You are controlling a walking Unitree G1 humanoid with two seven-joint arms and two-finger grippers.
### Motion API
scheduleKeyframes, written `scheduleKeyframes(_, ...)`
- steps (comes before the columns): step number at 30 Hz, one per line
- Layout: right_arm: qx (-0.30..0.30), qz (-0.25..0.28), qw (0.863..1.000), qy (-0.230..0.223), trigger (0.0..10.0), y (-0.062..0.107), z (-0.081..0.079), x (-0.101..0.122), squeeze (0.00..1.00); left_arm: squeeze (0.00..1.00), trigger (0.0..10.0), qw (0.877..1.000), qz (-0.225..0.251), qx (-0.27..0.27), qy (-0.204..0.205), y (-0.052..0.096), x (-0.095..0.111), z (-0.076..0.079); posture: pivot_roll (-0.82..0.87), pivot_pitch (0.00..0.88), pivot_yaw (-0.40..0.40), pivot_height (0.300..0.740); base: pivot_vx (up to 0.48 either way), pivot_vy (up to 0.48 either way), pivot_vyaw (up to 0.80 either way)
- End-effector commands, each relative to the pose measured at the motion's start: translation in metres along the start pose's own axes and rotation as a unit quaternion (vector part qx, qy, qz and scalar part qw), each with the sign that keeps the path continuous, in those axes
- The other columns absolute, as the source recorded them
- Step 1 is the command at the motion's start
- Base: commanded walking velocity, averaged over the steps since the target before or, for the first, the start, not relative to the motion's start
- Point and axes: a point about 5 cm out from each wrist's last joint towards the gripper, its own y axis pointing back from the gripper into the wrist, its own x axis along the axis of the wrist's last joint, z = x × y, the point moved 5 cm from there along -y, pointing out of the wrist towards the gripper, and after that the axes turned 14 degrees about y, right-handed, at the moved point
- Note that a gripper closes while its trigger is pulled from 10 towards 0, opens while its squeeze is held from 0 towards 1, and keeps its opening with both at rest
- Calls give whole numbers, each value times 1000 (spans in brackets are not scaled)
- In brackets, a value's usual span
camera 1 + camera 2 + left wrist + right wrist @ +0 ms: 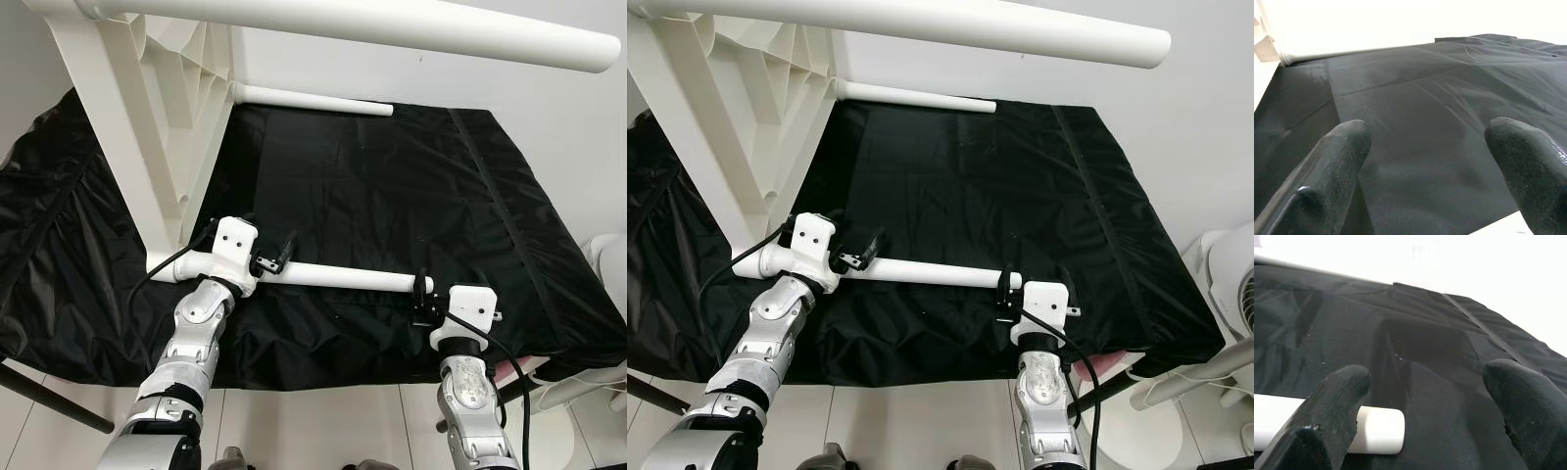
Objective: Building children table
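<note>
The white table top (127,127) stands on edge at 10 o'clock, ribbed underside facing the work area, with three white legs projecting from it: an upper leg (392,24) across the top, a far leg (313,100) at 12 o'clock and a near leg (343,277) lying low over the black cloth (392,186).

Step in hand, as judged: seating the near leg in its socket at the table top's lower corner.

1. Left gripper (277,257) sits at the socket end of the near leg, at 8 o'clock. Its fingers (1332,166) are spread wide with only cloth between them in the left wrist view; nothing is gripped. Close it on the leg near the socket to steady the joint.
2. Right gripper (1005,294) is at the leg's free end, at 5 o'clock. Its fingers (1337,401) are parted, one finger lying against the leg's rounded tip; no grip is made. Centre the tip between the fingers before closing.
3. Keep the leg in line with the socket; a skewed push would likely bind or tip the standing top.

Surface: the cloth is slick and wrinkled, draped over a raised platform; parts may slide.

Room: white wall behind, pale tiled floor (323,421) below, a white fan (1234,284) at 4 o'clock.
</note>
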Motion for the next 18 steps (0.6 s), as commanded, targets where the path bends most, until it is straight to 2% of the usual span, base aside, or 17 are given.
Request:
scheduleKeyframes(1,6,3,1000,-7,10000,3,2,-2,0,0,10000,993,19,114,17,8,-2,-24,60,0,-33,740,0,0,0)
scheduleKeyframes(5,7,4,1000,-19,10000,3,2,-1,0,0,10000,995,32,86,30,4,2,-12,59,0,-30,740,0,0,0)
scheduleKeyframes(11,7,6,1000,-28,10000,3,1,0,0,0,10000,996,40,68,47,5,3,-6,55,0,-23,740,0,0,0)
scheduleKeyframes(12,7,12,999,-30,10000,3,1,3,0,0,10000,995,50,56,72,5,7,-3,58,0,-28,740,0,0,0)
scheduleKeyframes(16,12,18,999,-34,10000,3,0,6,0,0,10000,993,60,45,93,5,10,-1,66,0,-38,740,0,0,0)
scheduleKeyframes(18,24,24,999,-41,10000,2,-5,10,0,0,10000,993,64,32,91,3,14,2,68,0,-39,740,0,0,0)
